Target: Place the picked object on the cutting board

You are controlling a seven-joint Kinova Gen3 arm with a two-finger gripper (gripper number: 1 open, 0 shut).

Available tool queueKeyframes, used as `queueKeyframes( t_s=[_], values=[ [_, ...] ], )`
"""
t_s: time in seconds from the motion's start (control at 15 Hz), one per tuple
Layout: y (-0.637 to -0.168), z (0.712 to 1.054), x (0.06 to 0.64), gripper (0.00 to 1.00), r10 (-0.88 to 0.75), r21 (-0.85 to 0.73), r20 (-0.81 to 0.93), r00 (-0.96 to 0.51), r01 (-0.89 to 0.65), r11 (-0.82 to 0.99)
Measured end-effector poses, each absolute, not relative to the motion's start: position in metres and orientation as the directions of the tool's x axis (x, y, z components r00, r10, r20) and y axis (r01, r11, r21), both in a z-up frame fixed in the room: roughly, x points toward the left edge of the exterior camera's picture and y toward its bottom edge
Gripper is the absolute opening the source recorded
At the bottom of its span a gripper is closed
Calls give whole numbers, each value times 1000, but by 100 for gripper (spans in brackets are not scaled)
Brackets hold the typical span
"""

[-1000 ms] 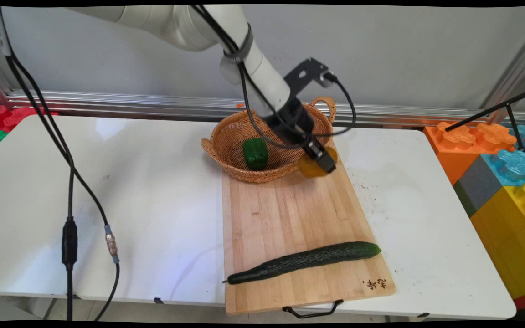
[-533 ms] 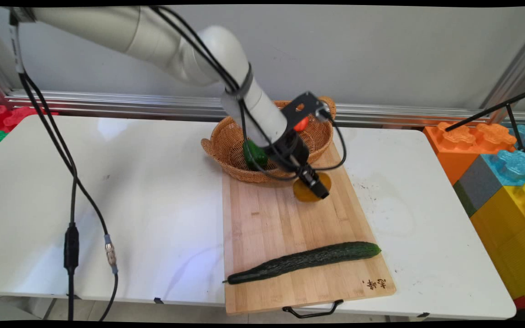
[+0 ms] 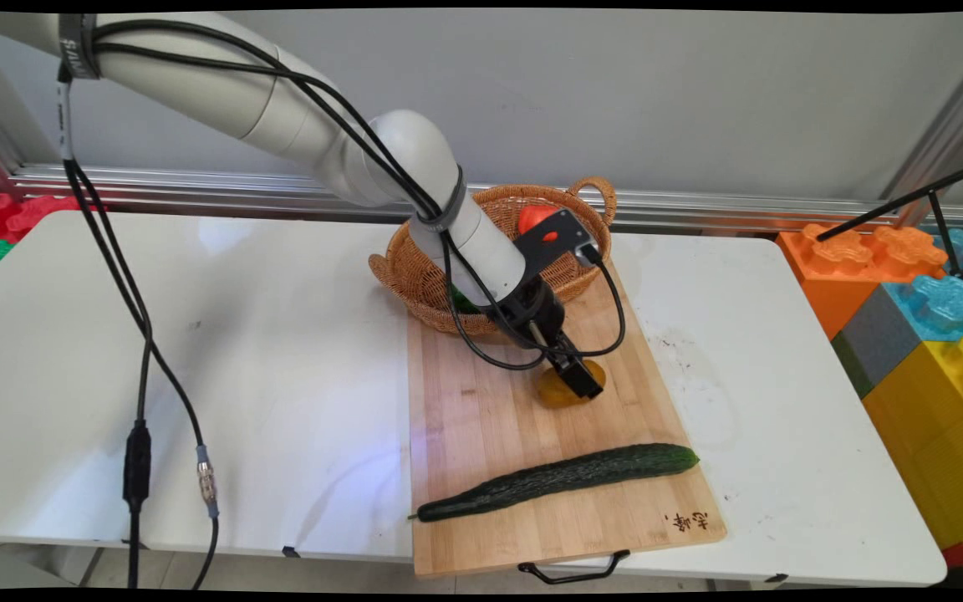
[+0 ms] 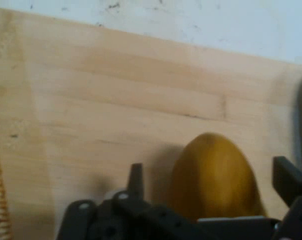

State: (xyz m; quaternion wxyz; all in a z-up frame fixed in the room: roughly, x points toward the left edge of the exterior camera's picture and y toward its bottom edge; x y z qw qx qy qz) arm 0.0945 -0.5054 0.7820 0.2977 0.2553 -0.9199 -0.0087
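Note:
My gripper point(image 3: 575, 378) is open around a yellow-orange mango point(image 3: 558, 391) on the upper middle of the wooden cutting board point(image 3: 481, 418). The mango is on the wood. In the hand view the mango point(image 4: 213, 175) sits between the two open black fingers point(image 4: 136, 175), with the board's planks behind it. A long dark cucumber point(image 3: 557, 481) lies across the board's near end, well clear of my hand.
A wicker basket point(image 3: 415, 267) stands at the board's far end, holding a green pepper point(image 3: 458, 299) mostly hidden by the arm and a red fruit point(image 3: 535, 216). Big coloured blocks point(image 3: 924, 326) stand off the table's right edge. Black cables point(image 3: 135, 393) hang at the left.
The arm has swung down and toward the near side, carrying the mango from the basket's rim to the middle of the board. The red fruit in the basket is uncovered.

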Motion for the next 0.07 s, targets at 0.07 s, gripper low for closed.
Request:
queueKeyframes(
  t_s=[0.07],
  values=[
    [-503,784,93,100,-465,164,550,-694,-457,874]
  ],
)
